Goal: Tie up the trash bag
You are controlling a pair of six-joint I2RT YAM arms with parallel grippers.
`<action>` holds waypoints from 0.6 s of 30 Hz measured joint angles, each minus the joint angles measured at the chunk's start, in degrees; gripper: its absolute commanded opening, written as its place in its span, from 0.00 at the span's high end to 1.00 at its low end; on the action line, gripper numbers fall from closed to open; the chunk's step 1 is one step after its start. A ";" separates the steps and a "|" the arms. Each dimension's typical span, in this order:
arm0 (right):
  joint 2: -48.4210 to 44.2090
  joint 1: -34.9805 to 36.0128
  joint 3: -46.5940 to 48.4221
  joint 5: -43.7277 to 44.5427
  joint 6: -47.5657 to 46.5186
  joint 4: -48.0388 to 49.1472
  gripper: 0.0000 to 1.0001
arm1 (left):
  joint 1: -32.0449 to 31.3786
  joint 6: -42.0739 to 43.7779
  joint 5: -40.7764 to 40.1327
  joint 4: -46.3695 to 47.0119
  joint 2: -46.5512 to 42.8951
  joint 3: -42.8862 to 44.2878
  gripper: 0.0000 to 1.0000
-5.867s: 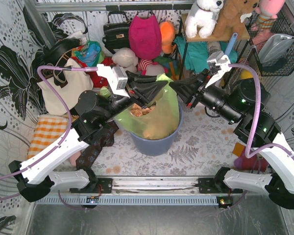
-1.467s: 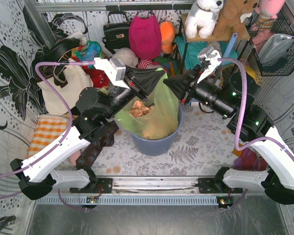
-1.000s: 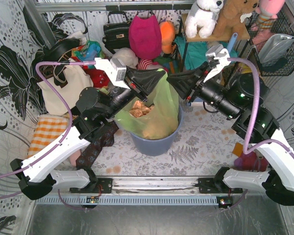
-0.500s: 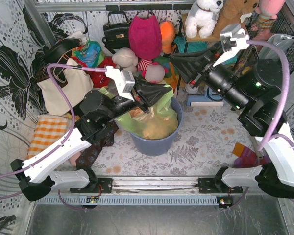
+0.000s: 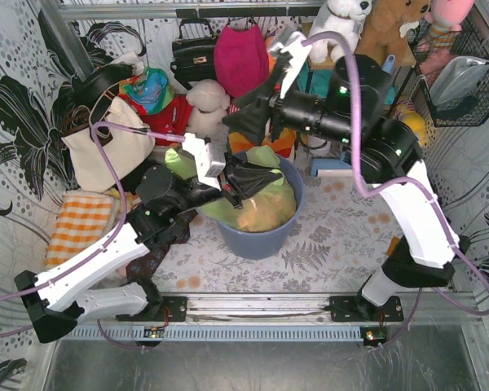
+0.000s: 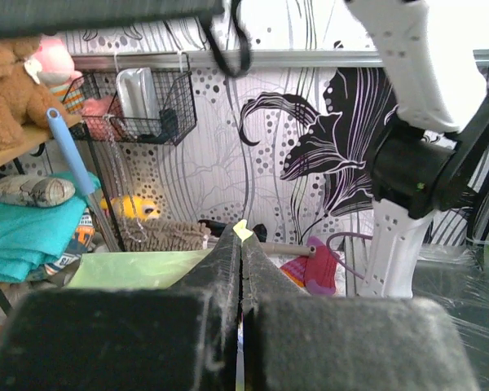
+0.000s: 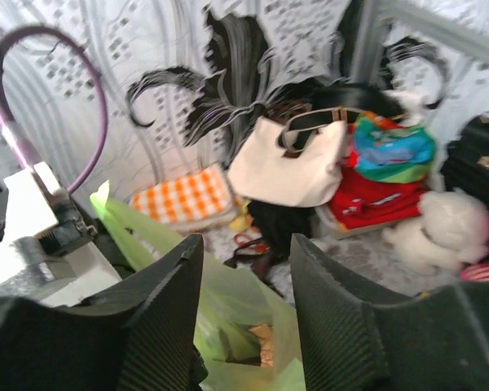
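The lime-green trash bag sits in the blue-grey bin, with tan crumpled paper showing through it. My left gripper is shut on a fold of the bag's rim above the bin's mouth. In the left wrist view a lime sliver sticks out between the closed jaws, and a green sheet spreads to their left. My right gripper is open and empty, hovering above the bin's back-left rim. In the right wrist view its spread fingers frame the bag's open mouth below without touching it.
A magenta fabric bag, black handbag and plush toys crowd the back wall. A cream tote and an orange checked cloth lie left. A shelf with teal cloth and a wire basket stand right.
My right gripper let go of the bag, rose, and swung left across the back of the bin. My left gripper came down toward the bin, now holding the rim.
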 measured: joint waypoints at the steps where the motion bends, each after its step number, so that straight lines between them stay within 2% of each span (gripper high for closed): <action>1: 1.22 0.00 0.92 -2.25 0.00 -0.98 0.49 | 0.00 0.00 0.48 0.44 -0.22 -0.13 1.00; 6: 5.49 0.00 2.97 -11.17 0.48 -3.21 0.44 | 0.00 0.04 3.50 2.10 -1.46 -1.57 1.00; 11: 8.76 0.00 3.87 -17.97 2.43 -3.13 0.26 | -0.02 0.02 5.33 3.17 -3.39 -4.35 1.00; 18: 10.67 -0.39 1.68 -27.50 6.01 2.64 0.13 | -0.09 0.00 7.37 4.09 -4.28 -4.92 1.00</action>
